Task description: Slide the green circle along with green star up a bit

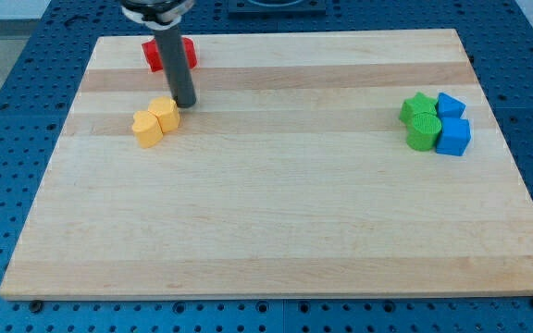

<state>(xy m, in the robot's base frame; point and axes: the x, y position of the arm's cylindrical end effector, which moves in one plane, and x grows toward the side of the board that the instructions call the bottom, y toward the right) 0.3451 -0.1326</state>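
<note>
The green circle sits on the wooden board near the view's right edge. The green star lies just above it, touching it. My tip is far away at the view's upper left, right beside the upper right of two yellow blocks. The rod rises from there toward the view's top.
Two blue blocks, one above the other, touch the right sides of the green blocks. A yellow hexagon-like block and a yellow heart sit together at upper left. Two red blocks lie behind the rod near the board's top edge.
</note>
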